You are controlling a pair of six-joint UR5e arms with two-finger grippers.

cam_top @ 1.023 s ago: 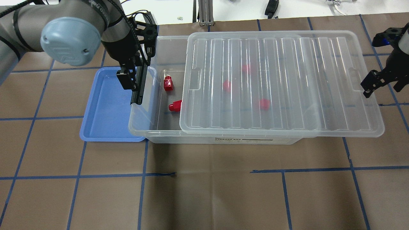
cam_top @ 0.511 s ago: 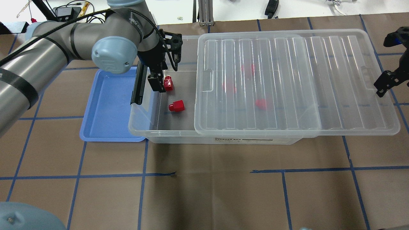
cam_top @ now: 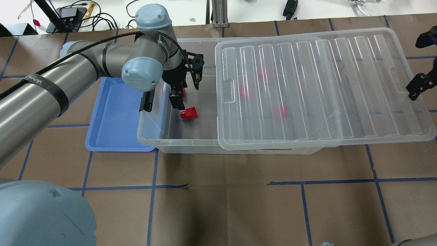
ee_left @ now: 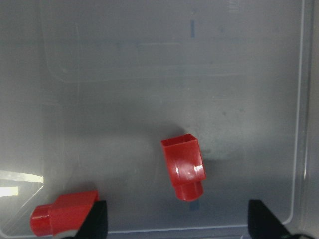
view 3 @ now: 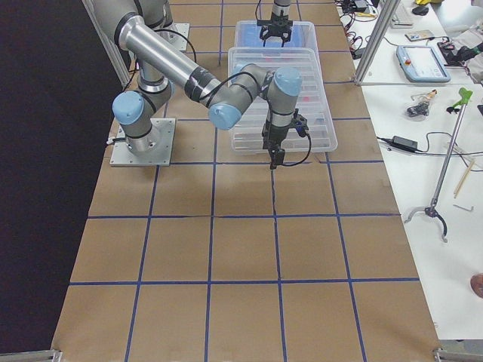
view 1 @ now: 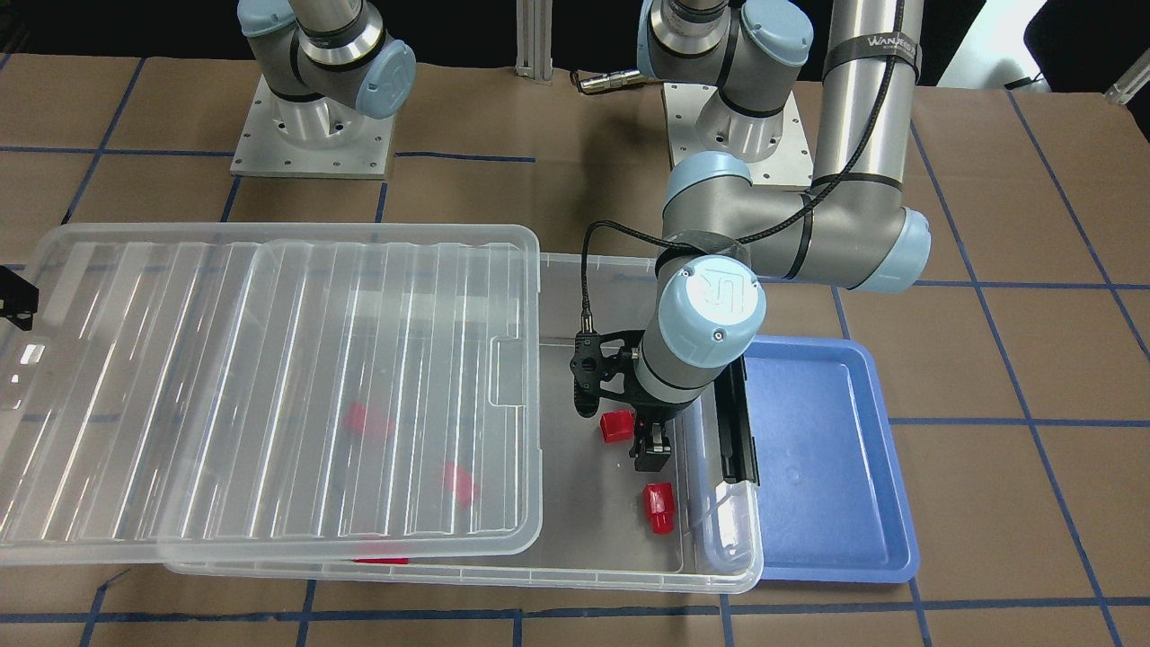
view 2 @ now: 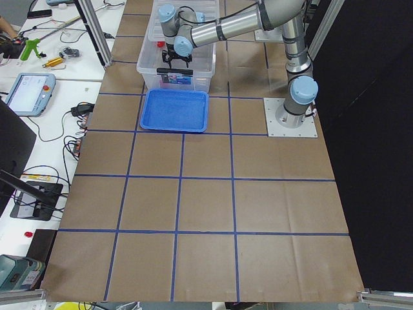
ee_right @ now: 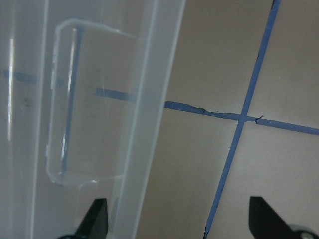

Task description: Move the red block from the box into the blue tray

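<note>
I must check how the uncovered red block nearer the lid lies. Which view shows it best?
Left wrist: the block sits mid-frame, body and stub clear. Overhead shows it small, stub toward the tray. Front view shows only its body beside the left gripper. Side views: too small to tell.

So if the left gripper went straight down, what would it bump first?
Most likely the red block lying below the left gripper. It could also be the bare floor of the box right beside it, since depth is unclear.
</note>
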